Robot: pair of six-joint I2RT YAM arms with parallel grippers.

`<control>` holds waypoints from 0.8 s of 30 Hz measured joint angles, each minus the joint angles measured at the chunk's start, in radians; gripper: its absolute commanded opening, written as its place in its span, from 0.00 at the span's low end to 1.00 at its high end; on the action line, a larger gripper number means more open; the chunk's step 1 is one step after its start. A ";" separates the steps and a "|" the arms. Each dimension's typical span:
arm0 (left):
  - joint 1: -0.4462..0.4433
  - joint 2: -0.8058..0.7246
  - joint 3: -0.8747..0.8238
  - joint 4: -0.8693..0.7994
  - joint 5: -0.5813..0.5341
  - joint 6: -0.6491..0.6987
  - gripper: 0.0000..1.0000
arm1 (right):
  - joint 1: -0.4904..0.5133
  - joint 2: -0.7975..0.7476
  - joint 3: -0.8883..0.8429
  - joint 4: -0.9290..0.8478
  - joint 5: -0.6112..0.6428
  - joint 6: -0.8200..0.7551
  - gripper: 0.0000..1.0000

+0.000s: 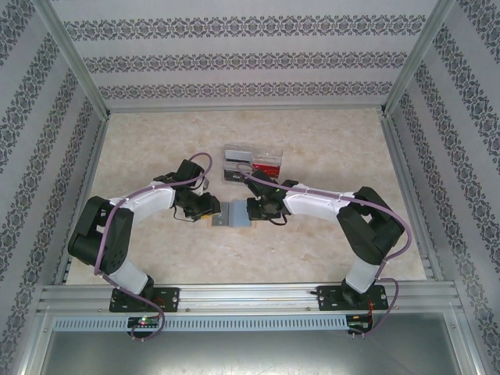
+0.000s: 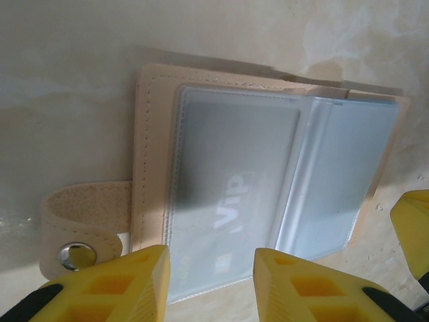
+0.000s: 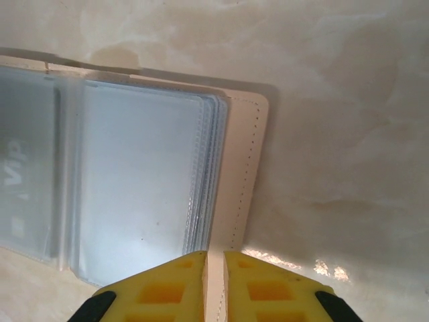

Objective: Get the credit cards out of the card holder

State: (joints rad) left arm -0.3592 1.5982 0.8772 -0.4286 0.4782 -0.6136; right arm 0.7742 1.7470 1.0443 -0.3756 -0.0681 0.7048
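Though tilted, "Vip" (image 2: 231,201) inside card holder (image 2: 151,134)

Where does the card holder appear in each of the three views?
Top external: the card holder lies just below the picture's centre, between the ends of the two arms.
Left wrist: it lies open across the centre.
Right wrist: it takes the left half, tan cover edge at its right.
Shared landmark: the Vip lettering on a clear sleeve, also at the right wrist's left edge.

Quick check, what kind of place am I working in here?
Most likely a lab test booth, not a home: an aluminium frame, patterned wall panels on three sides, and a marble-look tabletop where the card holder lies.
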 measured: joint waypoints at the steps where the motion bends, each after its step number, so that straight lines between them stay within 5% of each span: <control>1: 0.000 0.003 0.000 0.000 0.000 0.000 0.39 | 0.000 0.000 0.000 -0.001 -0.001 0.000 0.16; 24: -0.030 0.060 0.018 0.043 0.080 0.004 0.40 | 0.000 0.061 0.000 0.033 -0.031 0.008 0.16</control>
State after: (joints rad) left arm -0.3889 1.6581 0.8951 -0.3859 0.5583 -0.6094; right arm 0.7742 1.8076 1.0443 -0.3424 -0.0990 0.7128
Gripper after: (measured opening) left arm 0.402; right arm 0.161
